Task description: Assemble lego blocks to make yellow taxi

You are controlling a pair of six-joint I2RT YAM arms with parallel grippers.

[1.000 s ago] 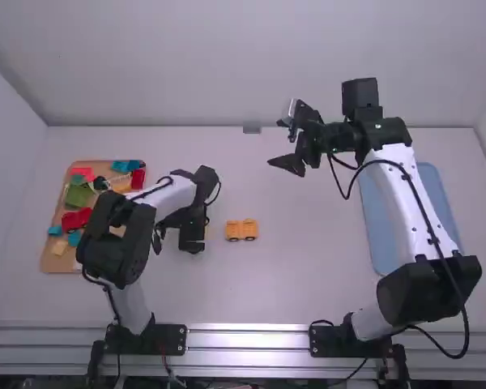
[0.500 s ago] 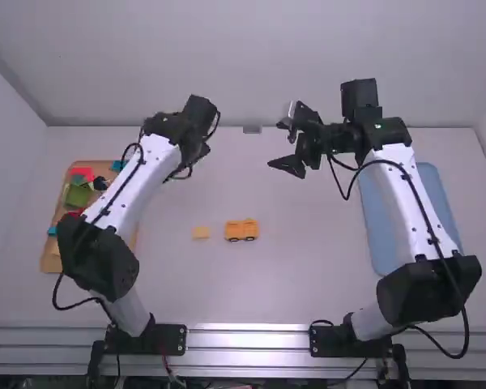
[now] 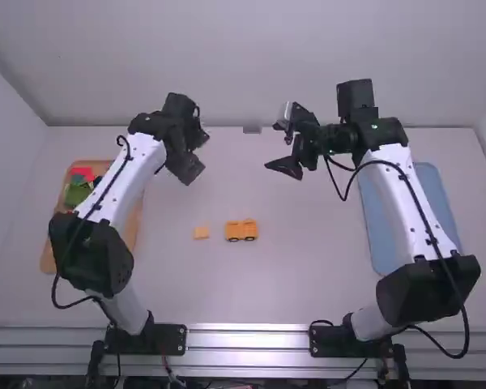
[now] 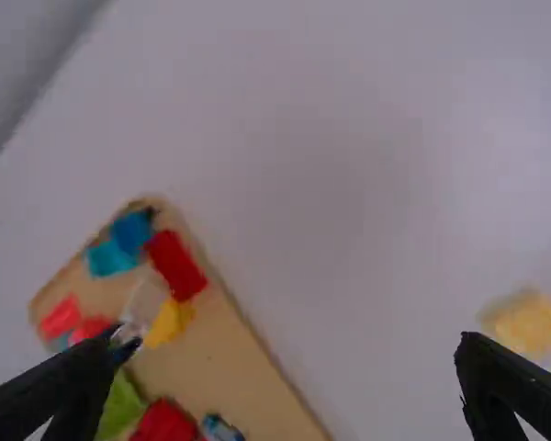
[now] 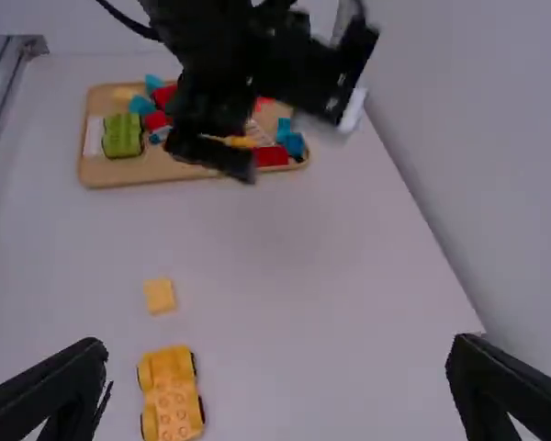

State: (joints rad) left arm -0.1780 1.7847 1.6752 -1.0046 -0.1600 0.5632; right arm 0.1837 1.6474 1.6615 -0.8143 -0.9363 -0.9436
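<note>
Left gripper (image 4: 289, 343): spread wide, empty; beyond and left of the wheeled base (image 3: 241, 230). Right gripper (image 5: 277, 346): likewise wide, empty; beyond the base, to its right. Step, as judged: fetching the next part. Approach slowly, straddle it squarely, grip low, press level with the base braced. Wheeled base: yellow-orange, upright on dark wheels, two sections end to end. Small block (image 3: 201, 232): yellow, plain, left of the base.

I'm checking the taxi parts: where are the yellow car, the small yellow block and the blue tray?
Yellow car (image 3: 241, 230): high view, middle of its body.
Small yellow block (image 5: 160, 295): right wrist view, top face.
Blue tray (image 3: 382, 235): high view, bare floor.
</note>
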